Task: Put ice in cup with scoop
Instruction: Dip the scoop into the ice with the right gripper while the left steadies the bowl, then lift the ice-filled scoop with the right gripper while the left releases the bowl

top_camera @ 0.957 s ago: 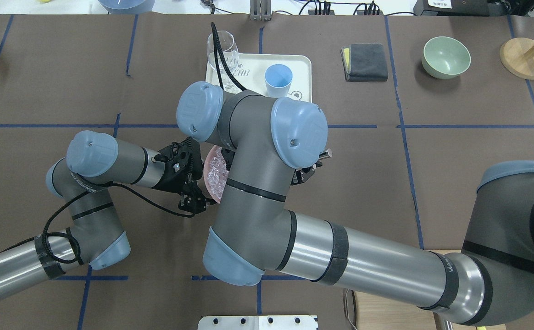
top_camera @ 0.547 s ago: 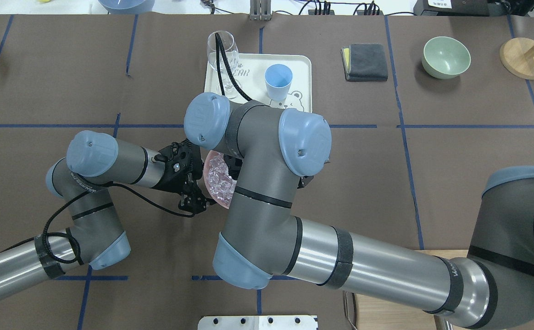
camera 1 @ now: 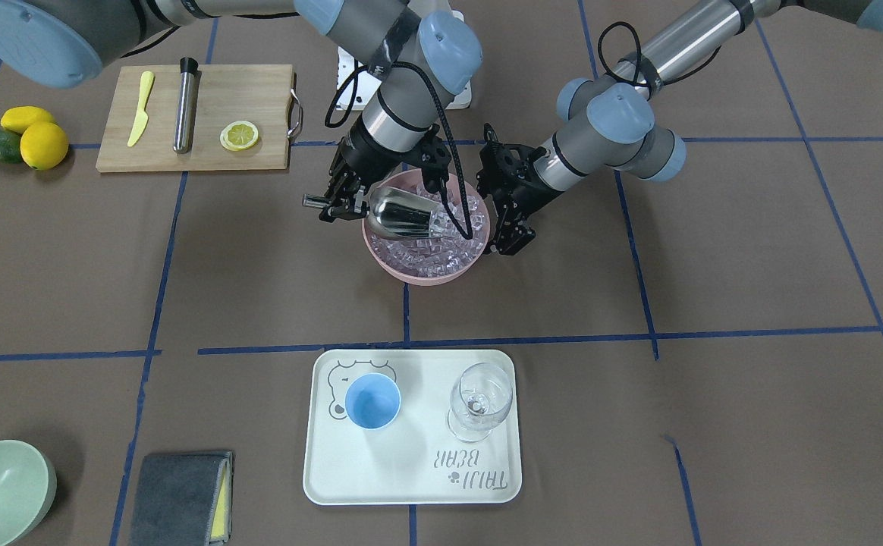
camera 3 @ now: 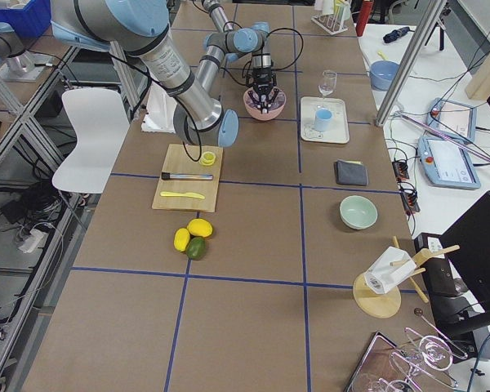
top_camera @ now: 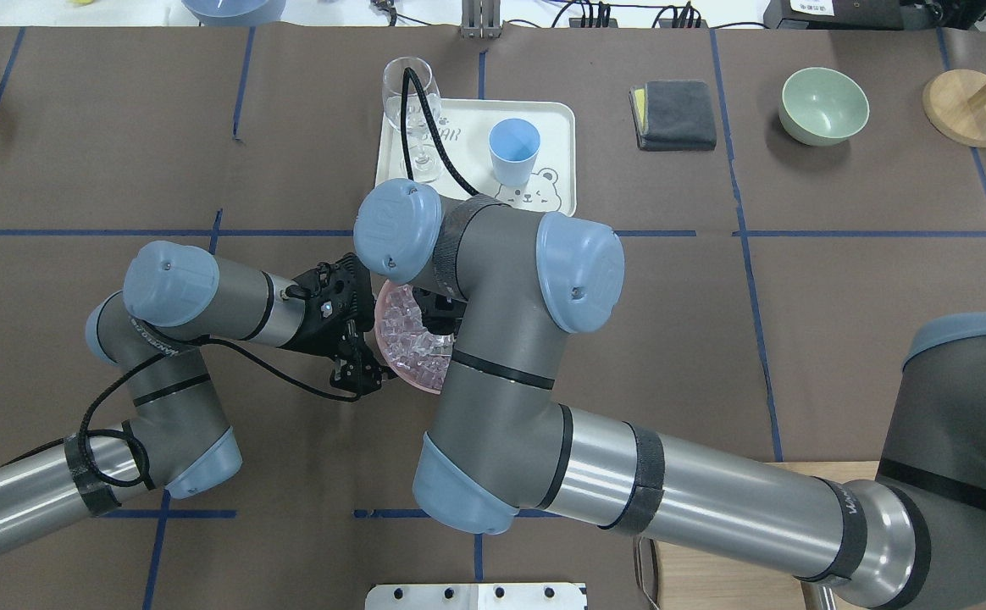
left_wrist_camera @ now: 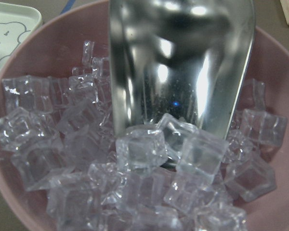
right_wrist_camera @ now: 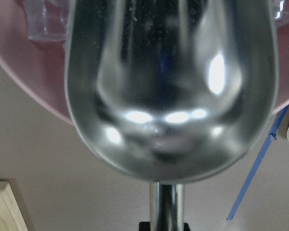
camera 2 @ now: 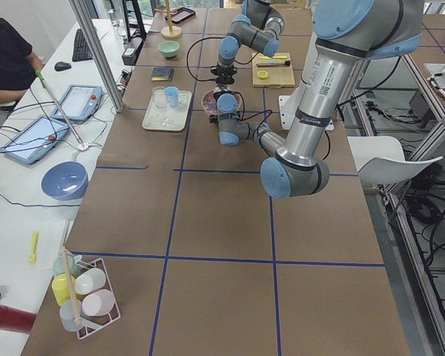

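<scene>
Spans a brown table (camera 1: pixel 752 250) marked with blue tape lines. Reaches over the middle with the large right arm (top_camera: pixel 501 339), bent above a pink bowl (camera 1: pixel 420 277), and comes in lower alongside with the left arm (top_camera: pixel 205 296). Carries, on a pale tray (camera 1: pixel 366 470) toward the operators' side, the cup (camera 1: pixel 372 402), upright beside a stemmed glass (camera 1: pixel 479 398) and well apart from the bowl. Grips the scoop (camera 1: pixel 400 212) by its thin rod handle in the right gripper (camera 1: pixel 337 206), jaws closed on the rod, trough tilted hollow side up inside the bowl. Sets the left gripper (camera 1: pixel 510 243) just beside the bowl's rim on the opposite side; its jaws stand wide open; cannot tell whether touching the rim. Heaps the ice (left_wrist_camera: pixel 144 149) in the bowl, several cubes lying against the scoop's lip.
</scene>
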`<state>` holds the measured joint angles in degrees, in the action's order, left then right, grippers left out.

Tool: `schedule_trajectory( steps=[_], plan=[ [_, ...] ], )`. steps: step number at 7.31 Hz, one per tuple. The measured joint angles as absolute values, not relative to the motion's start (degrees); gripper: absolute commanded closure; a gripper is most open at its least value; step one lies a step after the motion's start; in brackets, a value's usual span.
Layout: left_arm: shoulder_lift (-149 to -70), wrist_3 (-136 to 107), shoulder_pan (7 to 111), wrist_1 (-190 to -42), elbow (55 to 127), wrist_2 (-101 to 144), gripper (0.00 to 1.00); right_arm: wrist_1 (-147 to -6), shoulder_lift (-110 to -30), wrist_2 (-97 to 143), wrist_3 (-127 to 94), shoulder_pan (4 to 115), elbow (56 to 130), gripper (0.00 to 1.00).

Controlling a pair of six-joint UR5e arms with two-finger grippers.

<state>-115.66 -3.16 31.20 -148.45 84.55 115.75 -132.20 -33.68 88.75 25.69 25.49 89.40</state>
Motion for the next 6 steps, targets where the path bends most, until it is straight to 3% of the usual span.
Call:
schedule_trajectory(
  steps=[6],
  plan=[
    [-115.6, -3.2, 31.2, -148.4, 84.6, 115.8, 0.04, -127.9, -34.8, 88.7, 25.2, 24.4, 89.4, 1.00]
  ],
)
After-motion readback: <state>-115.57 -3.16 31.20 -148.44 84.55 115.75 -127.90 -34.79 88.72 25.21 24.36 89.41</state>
